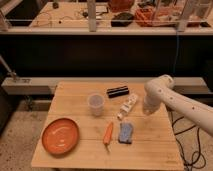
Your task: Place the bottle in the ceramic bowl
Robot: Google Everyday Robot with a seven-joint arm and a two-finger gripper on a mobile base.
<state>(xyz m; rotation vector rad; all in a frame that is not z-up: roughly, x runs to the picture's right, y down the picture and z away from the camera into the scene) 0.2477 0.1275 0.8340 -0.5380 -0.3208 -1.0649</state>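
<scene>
The bottle (128,106) is small and white and lies on its side on the wooden table (80,160), right of centre. The ceramic bowl (60,136) is a shallow orange-red dish at the table's front left, and nothing is in it. My white arm (165,95) reaches in from the right. My gripper (146,111) hangs at the arm's lower end, just right of the bottle and apart from it.
A clear plastic cup (96,104) stands mid-table, left of the bottle. A black box (118,91) lies behind the bottle. A carrot (108,132) and a blue sponge (126,133) lie in front of it. A dark shelf and cluttered bench stand behind the table.
</scene>
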